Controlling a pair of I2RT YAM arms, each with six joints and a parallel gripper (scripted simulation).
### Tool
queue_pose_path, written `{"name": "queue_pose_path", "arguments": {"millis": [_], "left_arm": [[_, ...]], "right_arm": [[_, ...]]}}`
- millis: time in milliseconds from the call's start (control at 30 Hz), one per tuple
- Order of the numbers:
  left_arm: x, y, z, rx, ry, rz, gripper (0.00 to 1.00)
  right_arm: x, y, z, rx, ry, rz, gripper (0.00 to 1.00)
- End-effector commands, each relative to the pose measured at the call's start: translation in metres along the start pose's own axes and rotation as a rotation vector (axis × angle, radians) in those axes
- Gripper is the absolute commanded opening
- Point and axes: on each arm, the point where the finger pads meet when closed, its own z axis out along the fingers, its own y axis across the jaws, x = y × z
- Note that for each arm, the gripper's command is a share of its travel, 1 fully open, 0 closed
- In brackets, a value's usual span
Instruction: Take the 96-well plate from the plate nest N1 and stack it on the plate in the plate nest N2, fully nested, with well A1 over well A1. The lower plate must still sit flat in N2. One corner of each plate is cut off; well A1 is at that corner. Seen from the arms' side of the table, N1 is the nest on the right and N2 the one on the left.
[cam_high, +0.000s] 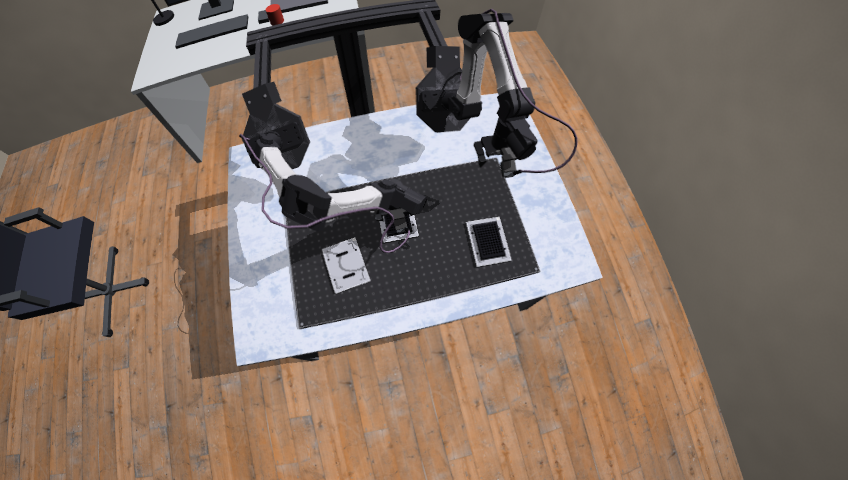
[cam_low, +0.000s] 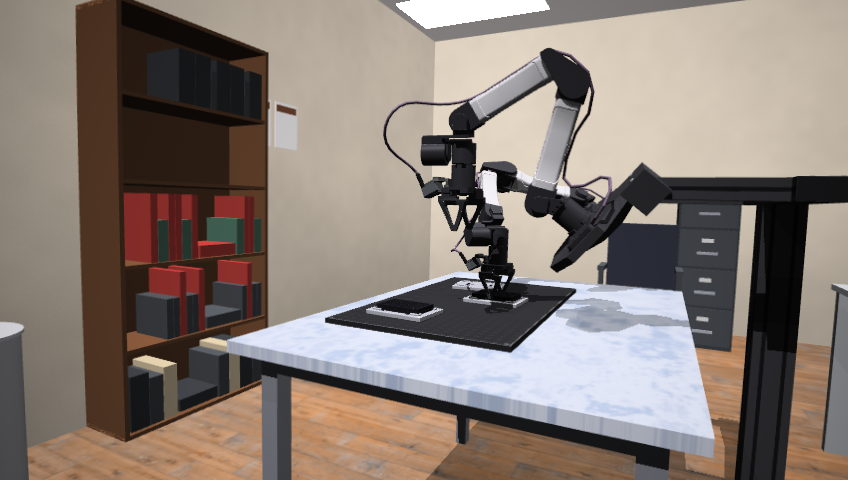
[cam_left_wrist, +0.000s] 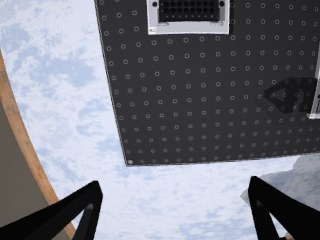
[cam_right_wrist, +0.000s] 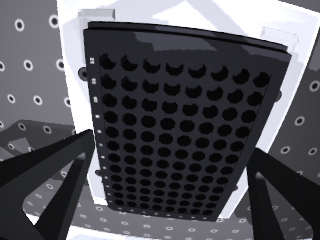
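The plate (cam_right_wrist: 170, 135) (cam_low: 501, 295) with dark wells lies in nest N1 (cam_right_wrist: 75, 105) (cam_high: 410, 236), low on the board. My right gripper (cam_right_wrist: 172, 147) (cam_low: 496, 289) is open. Its fingers stand on either side of this plate, with gaps beside both long sides. Number 12 is at the far end in the right wrist view; the cut corner is not clear. The second plate (cam_high: 489, 240) (cam_low: 404, 305) (cam_left_wrist: 189, 9) sits in nest N2 (cam_high: 492, 262) (cam_left_wrist: 190, 28) and looks flat. My left gripper (cam_left_wrist: 173, 188) (cam_high: 495, 167) is open and empty, high above the board's arm-side edge.
A white fixture (cam_high: 346, 265) with two dark slots, without a plate, lies on the perforated black board (cam_high: 428, 267) beyond N1 from N2. The board rests on the pale table (cam_high: 559, 249). The right arm's cable (cam_high: 297, 226) loops above the board.
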Motion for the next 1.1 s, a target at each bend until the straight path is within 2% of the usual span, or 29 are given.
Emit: {"name": "queue_pose_path", "arguments": {"millis": [0,1067], "left_arm": [[-0.0017,0.0016,-0.0017,-0.009,-0.005,-0.006,1.00],[-0.0017,0.0016,-0.0017,-0.009,-0.005,-0.006,1.00]], "right_arm": [[0.0070,-0.0021,0.0096,0.009,0.013,-0.004,1.00],[0.0050,-0.0035,0.0111,0.013,0.015,-0.002,1.00]]}}
